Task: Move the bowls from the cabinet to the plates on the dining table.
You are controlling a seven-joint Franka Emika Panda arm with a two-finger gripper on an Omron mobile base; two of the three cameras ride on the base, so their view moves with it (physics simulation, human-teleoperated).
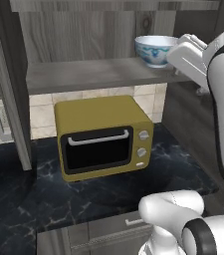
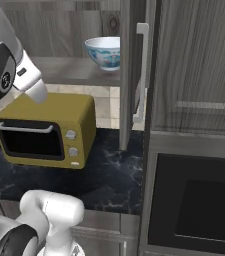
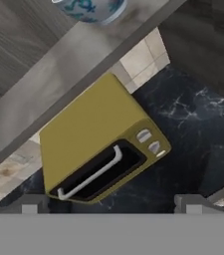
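Observation:
A white bowl with a blue pattern (image 1: 156, 50) (image 2: 104, 52) (image 3: 91, 9) stands upright on the shelf (image 1: 83, 74) (image 2: 69, 70) (image 3: 49, 74) of the open dark wood-grain cabinet, near the shelf's right end. My gripper (image 3: 111, 206) is open and holds nothing. It hovers in front of the shelf, short of the bowl. In the left base view my white hand hangs just right of the bowl. The plates and the dining table are out of view.
A yellow toaster oven (image 1: 103, 137) (image 2: 46, 130) (image 3: 101, 144) sits on the black marble counter (image 1: 14, 189) under the shelf. The cabinet's open door (image 2: 126, 75) with its bar handle (image 2: 141, 75) juts out on the right. A built-in dark oven panel (image 2: 199, 205) is at far right.

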